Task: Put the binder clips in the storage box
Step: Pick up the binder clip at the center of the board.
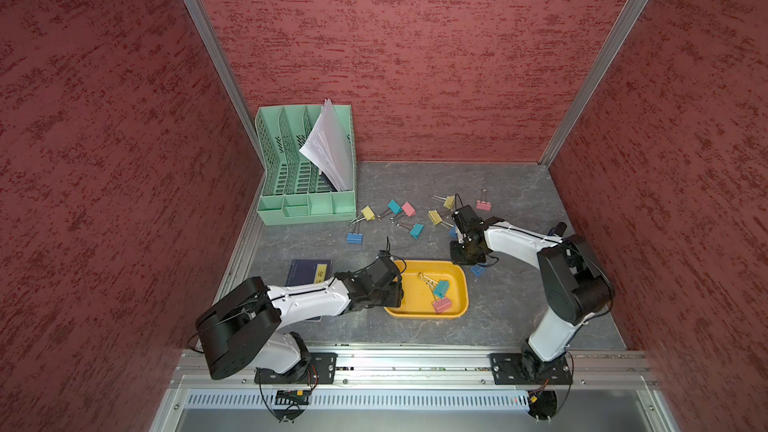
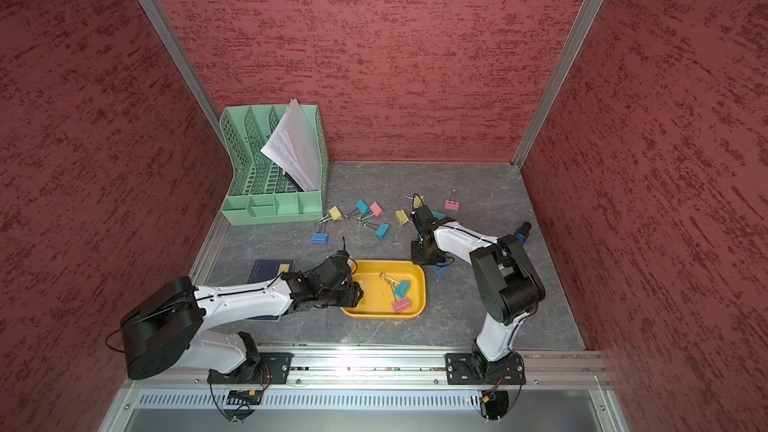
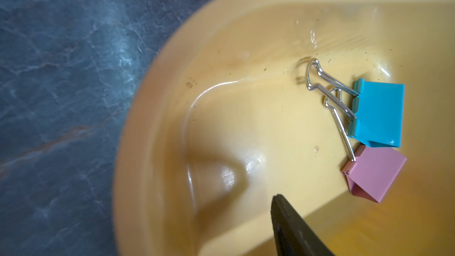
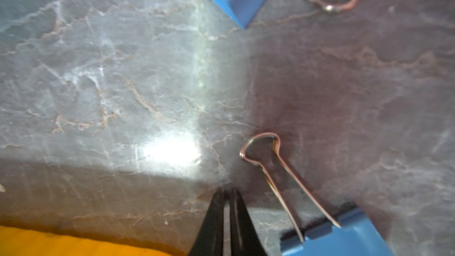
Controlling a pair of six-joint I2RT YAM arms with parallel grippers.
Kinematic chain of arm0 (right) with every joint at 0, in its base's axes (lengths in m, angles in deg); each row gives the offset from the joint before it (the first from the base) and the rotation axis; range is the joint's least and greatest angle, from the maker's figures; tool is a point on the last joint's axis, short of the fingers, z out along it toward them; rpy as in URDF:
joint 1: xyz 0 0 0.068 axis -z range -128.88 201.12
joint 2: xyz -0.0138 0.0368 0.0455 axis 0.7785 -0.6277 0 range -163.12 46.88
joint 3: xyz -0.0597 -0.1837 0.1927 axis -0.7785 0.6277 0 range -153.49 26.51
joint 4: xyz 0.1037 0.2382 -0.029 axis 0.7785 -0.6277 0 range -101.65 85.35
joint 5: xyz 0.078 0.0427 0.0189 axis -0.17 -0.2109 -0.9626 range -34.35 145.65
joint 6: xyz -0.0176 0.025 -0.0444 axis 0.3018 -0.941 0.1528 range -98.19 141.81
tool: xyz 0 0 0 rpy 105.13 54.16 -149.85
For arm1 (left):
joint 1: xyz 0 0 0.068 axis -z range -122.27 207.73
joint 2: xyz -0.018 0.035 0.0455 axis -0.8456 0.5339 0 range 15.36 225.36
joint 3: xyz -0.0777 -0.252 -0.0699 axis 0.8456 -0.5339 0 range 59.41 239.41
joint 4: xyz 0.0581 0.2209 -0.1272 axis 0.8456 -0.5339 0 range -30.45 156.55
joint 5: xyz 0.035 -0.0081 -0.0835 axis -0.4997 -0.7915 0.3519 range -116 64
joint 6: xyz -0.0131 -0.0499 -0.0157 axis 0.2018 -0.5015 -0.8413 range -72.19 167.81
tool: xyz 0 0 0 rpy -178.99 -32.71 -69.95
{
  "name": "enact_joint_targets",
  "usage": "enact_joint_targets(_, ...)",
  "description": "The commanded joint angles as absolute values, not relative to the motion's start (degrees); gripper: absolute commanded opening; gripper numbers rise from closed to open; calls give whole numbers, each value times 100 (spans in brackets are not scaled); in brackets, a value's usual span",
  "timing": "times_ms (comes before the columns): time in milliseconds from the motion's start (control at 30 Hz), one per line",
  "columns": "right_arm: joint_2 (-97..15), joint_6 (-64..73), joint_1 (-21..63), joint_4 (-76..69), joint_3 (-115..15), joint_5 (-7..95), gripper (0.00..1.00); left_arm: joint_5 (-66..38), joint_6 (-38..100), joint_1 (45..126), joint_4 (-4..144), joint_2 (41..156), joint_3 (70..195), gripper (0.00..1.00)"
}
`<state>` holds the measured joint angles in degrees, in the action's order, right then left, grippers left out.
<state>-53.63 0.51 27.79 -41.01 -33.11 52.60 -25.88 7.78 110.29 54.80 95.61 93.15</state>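
The storage box [image 1: 415,301] holds a teal binder clip [image 1: 441,288] and a pink binder clip [image 1: 441,304]; the other clips [image 1: 416,229] lie loose on the table [image 1: 519,317]. The green file organizer [image 1: 307,218] holds white papers [image 1: 328,147]. The left gripper [image 2: 358,290] hangs over the box's end, jaws apart and empty; the right gripper [image 4: 227,193] is closed on nothing, just beside a blue clip [image 4: 344,240].

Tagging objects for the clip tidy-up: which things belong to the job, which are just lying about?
Job: yellow box; teal clip and pink clip inside it; loose binder clips on the table.
Lying about: green file organizer; papers in it; dark blue notebook.
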Motion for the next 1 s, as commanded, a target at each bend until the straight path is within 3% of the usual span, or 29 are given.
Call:
enact_joint_targets(0,-5604,133,2995,-4090,-3431,5480,12,-2567,905,10985,5482,9655,9324,63)
enact_joint_targets(433,-5460,272,3940,-3918,-3376,5506,19,-2579,929,10948,5425,9622,9301,63)
enact_joint_targets(500,-5307,295,3961,-3889,-3355,5472,27,-2591,932,10939,5415,9618,9298,63)
enact_joint_targets(600,-4842,297,3962,-3766,-3221,5156,54,-2585,931,10943,5411,9603,9299,63)
enact_joint_targets(667,-4467,282,3961,-3859,-3148,5218,66,-2584,931,10937,5414,9587,9300,63)
enact_joint_targets(833,-3800,261,3974,-4409,-3104,5584,83,-2583,956,10937,5425,9579,9290,63)
enact_joint_targets(967,-3209,37,3976,-4537,-2759,5583,86,-2563,967,10940,5486,9578,9274,63)
